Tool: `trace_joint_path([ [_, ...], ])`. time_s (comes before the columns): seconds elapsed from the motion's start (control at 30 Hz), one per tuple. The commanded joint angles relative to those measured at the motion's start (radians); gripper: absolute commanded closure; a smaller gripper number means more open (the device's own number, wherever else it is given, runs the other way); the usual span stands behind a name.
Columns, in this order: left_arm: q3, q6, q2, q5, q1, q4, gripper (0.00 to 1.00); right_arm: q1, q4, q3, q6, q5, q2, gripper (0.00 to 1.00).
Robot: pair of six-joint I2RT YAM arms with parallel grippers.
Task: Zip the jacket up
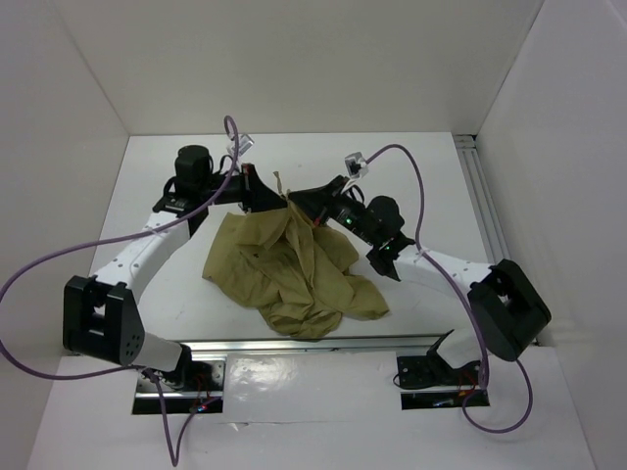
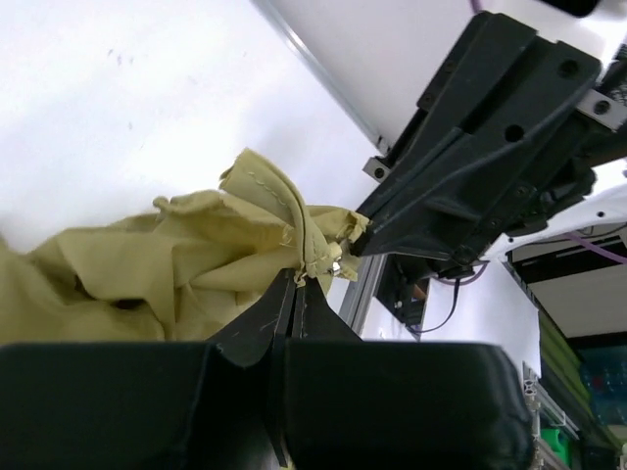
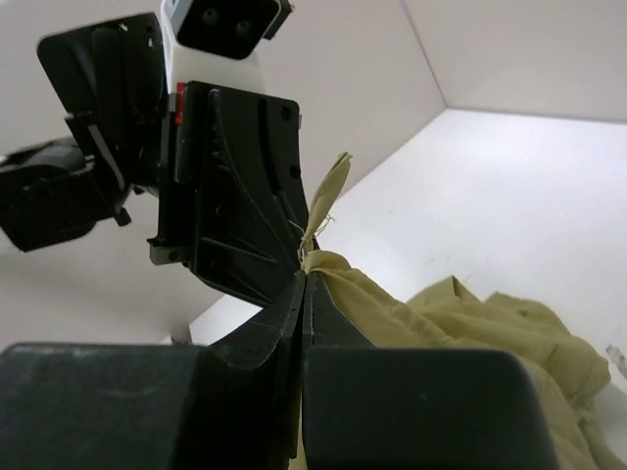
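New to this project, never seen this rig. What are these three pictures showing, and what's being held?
Two robot arms sit at a white table's near edge. The overhead picture comes from a fixed camera above and behind them; the other two come from cameras on each wrist. On the table lies a crumpled olive-tan cloth jacket. The left pincer and right pincer meet at its far edge, each shut on the cloth. The left wrist view shows a small metal part, possibly the zipper, by that grip.
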Motion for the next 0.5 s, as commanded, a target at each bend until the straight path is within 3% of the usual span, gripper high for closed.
trace_joint_path([
  [0.0,0.039,0.060,0.019,-0.013,-0.007,-0.088,1.00,0.007,0.093,0.036,-0.017,-0.018,0.005,1.00],
  [0.27,0.076,0.190,-0.254,-0.081,-0.099,-0.105,1.00,0.028,0.069,-0.018,-0.109,-0.057,-0.214,1.00],
  [0.33,0.087,0.215,-0.241,-0.138,-0.110,-0.172,1.00,0.042,0.002,-0.032,-0.143,-0.019,-0.244,1.00],
  [0.4,0.114,0.206,-0.178,-0.209,-0.098,-0.235,1.00,0.051,-0.023,-0.042,-0.166,0.014,-0.175,1.00],
  [0.47,0.179,0.206,-0.014,-0.175,-0.078,-0.318,1.00,0.051,-0.010,-0.042,-0.166,0.038,-0.108,1.00],
])
